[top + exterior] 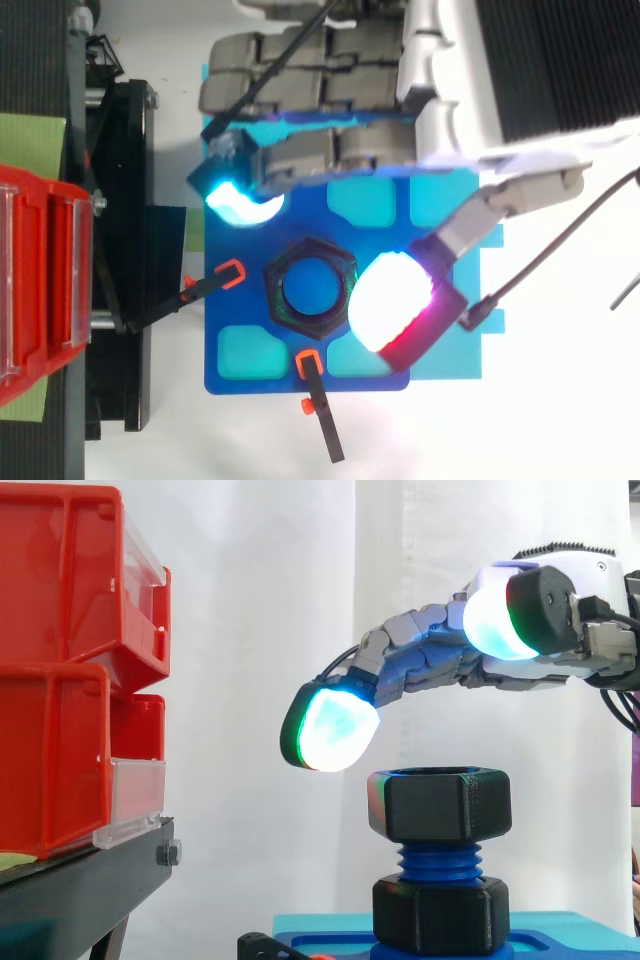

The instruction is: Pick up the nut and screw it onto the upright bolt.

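My robot hand (425, 655) reaches in level above the nut (440, 805), fingers loosely spread, holding nothing (close, not touching); the nut sits atop the upright bolt (438, 862).

Bright even light, white curtain (300, 580) washed pale, robot hand (430, 650) pads (335, 730) glaring, tinting nut (440, 800) edge.

Robot hand (560, 660) in from the right; fingers (405, 665) loosely extended, apart, seemingly relaxed
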